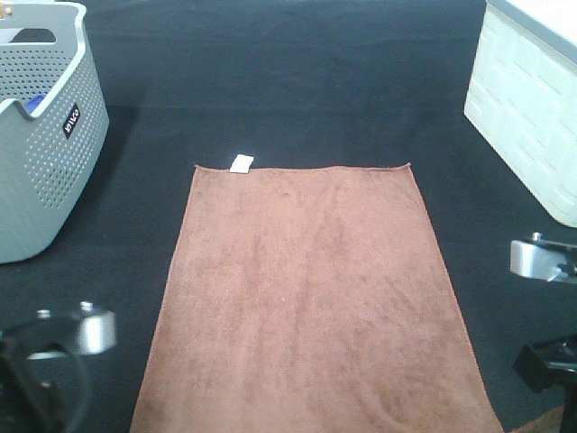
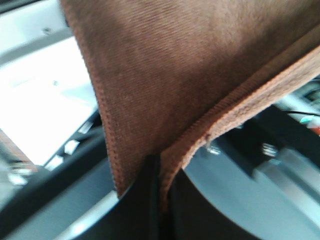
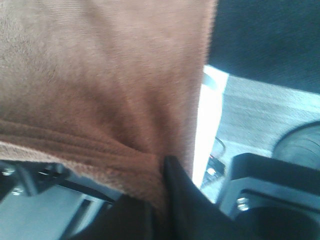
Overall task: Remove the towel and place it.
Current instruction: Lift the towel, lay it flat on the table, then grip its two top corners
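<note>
L claw point(image 2: 159, 182) clenched on one near corner of the towel point(image 1: 311, 298), R claw point(image 3: 159, 200) pinching the other (hem bunched in both). Rest lies flat on dark bench point(image 1: 297, 81), white tag point(image 1: 242, 163) at far edge, btwn grey basket point(image 1: 45, 144) and white bin point(image 1: 532, 108).

Robot lab bench staged as a laundry corner, as far as we can tell.
We see a flat worktop under black cloth point(image 1: 297, 81), a grey perforated laundry basket point(image 1: 45, 153) on one side, a white brick-pattern bin point(image 1: 532, 117) on the other, a towel point(image 1: 311, 298) spread flat between them, and metal robot arm parts point(image 1: 86, 332) at the near corners.
</note>
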Action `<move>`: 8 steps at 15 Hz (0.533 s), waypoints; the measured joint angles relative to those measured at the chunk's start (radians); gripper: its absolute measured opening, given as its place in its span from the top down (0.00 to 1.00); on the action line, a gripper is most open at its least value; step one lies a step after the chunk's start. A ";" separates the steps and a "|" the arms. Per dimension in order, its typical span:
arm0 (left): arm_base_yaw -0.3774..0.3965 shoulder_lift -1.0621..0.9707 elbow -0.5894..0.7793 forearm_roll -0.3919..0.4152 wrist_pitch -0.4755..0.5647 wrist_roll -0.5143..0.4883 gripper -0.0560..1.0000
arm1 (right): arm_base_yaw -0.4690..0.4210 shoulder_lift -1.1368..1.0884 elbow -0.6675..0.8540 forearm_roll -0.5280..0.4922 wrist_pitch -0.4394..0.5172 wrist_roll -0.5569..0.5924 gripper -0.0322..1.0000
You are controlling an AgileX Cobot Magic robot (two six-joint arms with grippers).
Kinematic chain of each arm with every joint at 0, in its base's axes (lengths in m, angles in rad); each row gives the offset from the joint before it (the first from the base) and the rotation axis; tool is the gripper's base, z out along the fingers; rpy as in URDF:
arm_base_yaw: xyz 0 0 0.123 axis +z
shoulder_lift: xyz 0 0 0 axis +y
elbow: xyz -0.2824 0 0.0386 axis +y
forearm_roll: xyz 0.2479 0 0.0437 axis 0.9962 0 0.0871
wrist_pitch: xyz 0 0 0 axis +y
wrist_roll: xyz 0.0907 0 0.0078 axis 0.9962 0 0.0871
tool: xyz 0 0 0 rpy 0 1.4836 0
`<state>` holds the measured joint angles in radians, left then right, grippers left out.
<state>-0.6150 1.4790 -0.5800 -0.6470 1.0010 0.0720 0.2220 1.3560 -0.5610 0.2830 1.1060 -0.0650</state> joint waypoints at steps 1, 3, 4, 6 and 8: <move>-0.034 0.043 -0.025 0.019 -0.005 -0.015 0.95 | 0.000 0.024 0.000 -0.007 -0.001 -0.011 0.91; -0.079 0.109 -0.071 0.053 -0.006 -0.026 0.95 | -0.002 0.044 0.000 -0.017 -0.007 -0.028 0.86; -0.094 0.129 -0.092 0.063 0.001 -0.026 0.95 | -0.002 0.044 0.000 -0.025 -0.010 -0.032 0.81; -0.122 0.142 -0.129 0.072 0.011 -0.028 0.85 | -0.004 0.044 0.000 -0.046 -0.011 -0.033 0.64; -0.149 0.143 -0.143 0.072 0.025 -0.047 0.61 | -0.004 0.044 0.000 -0.056 -0.029 -0.027 0.45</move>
<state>-0.7640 1.6220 -0.7230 -0.5750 1.0260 0.0250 0.2180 1.4000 -0.5610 0.2270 1.0770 -0.0920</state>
